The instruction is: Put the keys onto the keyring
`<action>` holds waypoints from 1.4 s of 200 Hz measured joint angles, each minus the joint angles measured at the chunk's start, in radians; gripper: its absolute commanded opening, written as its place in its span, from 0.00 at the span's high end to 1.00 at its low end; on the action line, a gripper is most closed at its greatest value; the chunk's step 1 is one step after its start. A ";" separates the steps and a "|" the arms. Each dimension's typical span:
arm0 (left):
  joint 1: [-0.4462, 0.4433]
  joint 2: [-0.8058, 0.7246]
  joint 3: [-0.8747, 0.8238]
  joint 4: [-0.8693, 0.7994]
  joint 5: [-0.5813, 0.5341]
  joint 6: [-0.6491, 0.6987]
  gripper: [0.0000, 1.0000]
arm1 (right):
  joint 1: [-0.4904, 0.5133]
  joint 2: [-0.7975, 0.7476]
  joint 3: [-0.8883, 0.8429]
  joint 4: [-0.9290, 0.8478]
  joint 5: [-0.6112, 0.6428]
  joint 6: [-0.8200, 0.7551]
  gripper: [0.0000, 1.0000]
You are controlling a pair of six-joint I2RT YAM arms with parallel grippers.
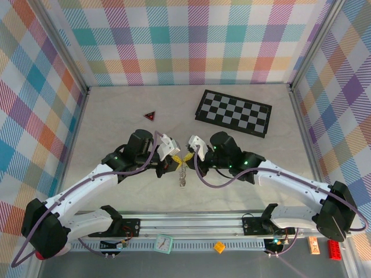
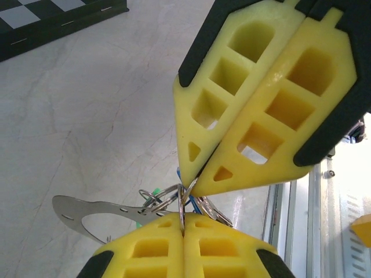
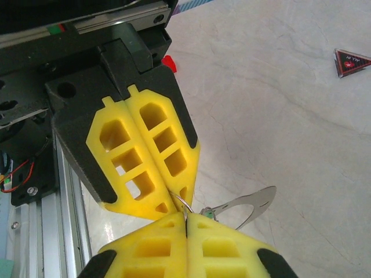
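The 2 grippers stood tip to tip mid-table, the left gripper (image 1: 174,162) and the right gripper (image 1: 191,156) each clamped tight on the keyring (image 1: 182,175), which dangled at 6 o'clock from the pinch. The left wrist camera caught the green key (image 2: 154,194) and blue key (image 2: 196,202) among the rings. The right wrist camera caught a red triangle (image 3: 352,62) at 2 o'clock.
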 measured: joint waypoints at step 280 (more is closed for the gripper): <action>-0.078 -0.138 -0.124 0.198 -0.197 0.096 1.00 | 0.001 0.004 0.000 -0.029 0.072 0.256 0.73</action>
